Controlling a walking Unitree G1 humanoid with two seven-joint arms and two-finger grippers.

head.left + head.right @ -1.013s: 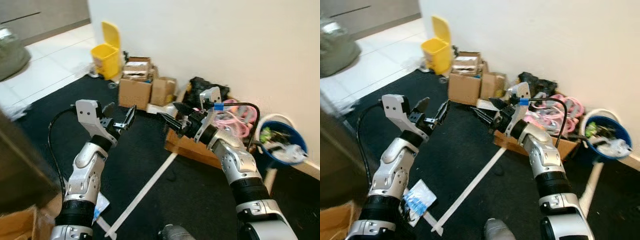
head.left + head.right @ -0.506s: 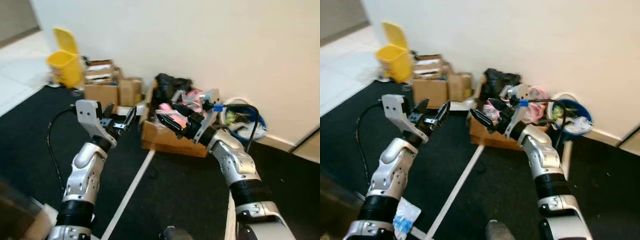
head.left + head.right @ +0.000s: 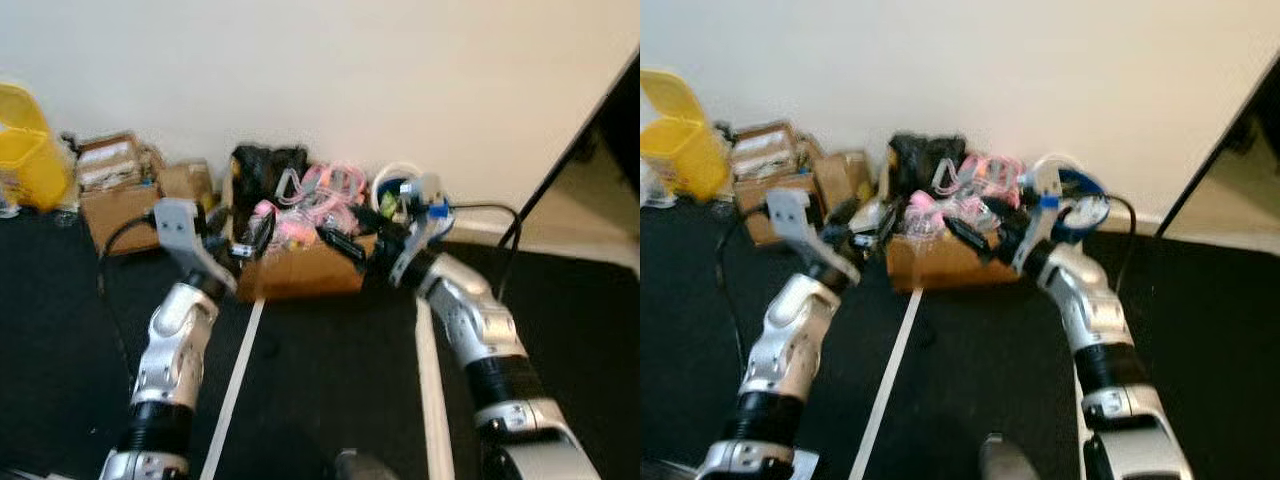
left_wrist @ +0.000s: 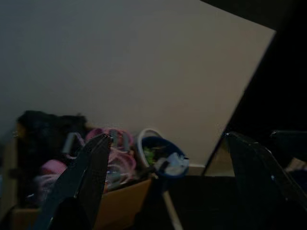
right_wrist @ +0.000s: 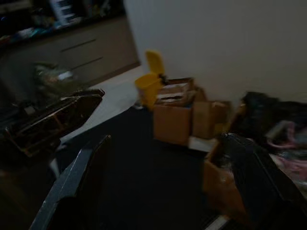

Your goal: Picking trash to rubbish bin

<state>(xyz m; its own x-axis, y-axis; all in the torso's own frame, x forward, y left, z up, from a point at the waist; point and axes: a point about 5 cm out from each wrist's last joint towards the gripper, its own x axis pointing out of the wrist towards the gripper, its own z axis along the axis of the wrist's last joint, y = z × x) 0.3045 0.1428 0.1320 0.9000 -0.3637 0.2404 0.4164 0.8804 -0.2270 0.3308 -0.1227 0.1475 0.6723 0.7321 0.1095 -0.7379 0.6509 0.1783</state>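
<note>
Left gripper (image 3: 250, 238): raised, fingers spread wide, nothing held | Right gripper (image 3: 345, 243): raised, likewise spread, empty | Blue rubbish bin (image 3: 392, 190): set against the wall, beside cardboard box (image 3: 300, 272) of pink items (image 3: 320, 195).

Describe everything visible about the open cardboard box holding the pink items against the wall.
The open brown cardboard box sits on the dark floor against the white wall, its top open. It is heaped with pink looped items, and something black bulges at its back left corner. Its plain front face is somewhat blurred. A white floor stripe runs up to its front left corner. A blue round bin stands just to its right, and smaller cardboard boxes lie to its left.
</note>
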